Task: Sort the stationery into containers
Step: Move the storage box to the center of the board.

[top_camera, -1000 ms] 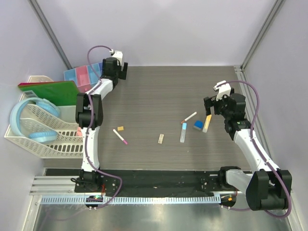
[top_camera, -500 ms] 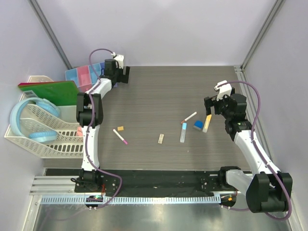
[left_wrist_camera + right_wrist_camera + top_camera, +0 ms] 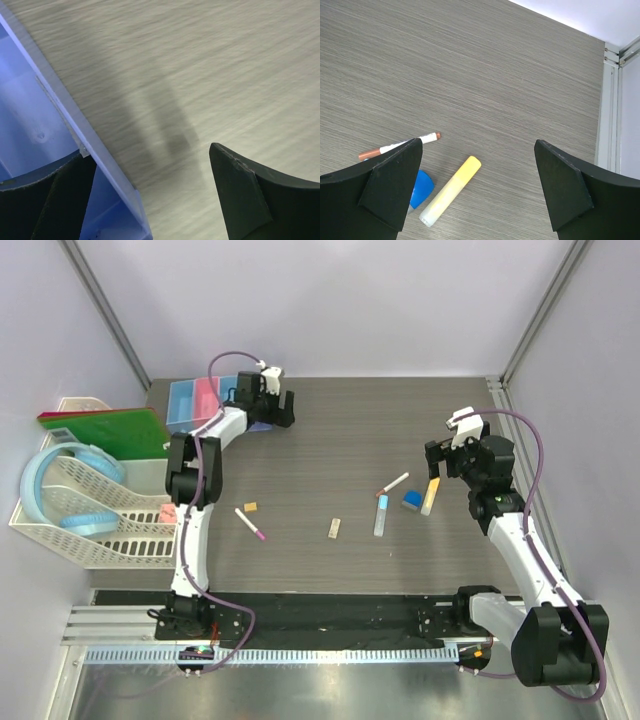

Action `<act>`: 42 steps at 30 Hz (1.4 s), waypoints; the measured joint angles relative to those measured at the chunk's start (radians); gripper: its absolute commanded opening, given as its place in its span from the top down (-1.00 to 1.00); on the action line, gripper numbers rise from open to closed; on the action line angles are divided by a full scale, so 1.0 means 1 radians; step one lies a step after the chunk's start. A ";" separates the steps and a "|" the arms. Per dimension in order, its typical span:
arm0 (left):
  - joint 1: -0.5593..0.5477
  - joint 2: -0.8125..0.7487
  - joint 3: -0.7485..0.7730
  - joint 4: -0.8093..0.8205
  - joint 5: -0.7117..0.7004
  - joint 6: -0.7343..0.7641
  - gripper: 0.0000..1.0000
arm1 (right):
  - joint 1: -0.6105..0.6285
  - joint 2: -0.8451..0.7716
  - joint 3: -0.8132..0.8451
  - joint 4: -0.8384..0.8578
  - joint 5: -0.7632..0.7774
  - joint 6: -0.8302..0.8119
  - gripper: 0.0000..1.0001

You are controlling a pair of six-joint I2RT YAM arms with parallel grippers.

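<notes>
Four joined bins (image 3: pixel 190 400) have slid toward the middle of the table (image 3: pixel 350 420); your left gripper (image 3: pixel 283 408) straddles their end wall, jaws spread, unclamped. Your right gripper (image 3: pixel 437 462) gapes above the yellow stick (image 3: pixel 430 497), unsorted.

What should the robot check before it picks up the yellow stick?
1. The right gripper is open: ok.
2. The yellow stick is centred between its fingers: not ok, it lies off to one side.
3. Stick apart from the blue block: cannot tell, they lie very close.
4. The left gripper is open: ok.
5. The bin wall sits between the left fingers: ok.
</notes>
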 measured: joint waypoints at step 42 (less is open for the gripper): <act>-0.411 -0.094 -0.055 -0.045 -0.125 -0.202 -0.99 | 0.000 -0.032 -0.012 -0.001 0.000 -0.001 -0.99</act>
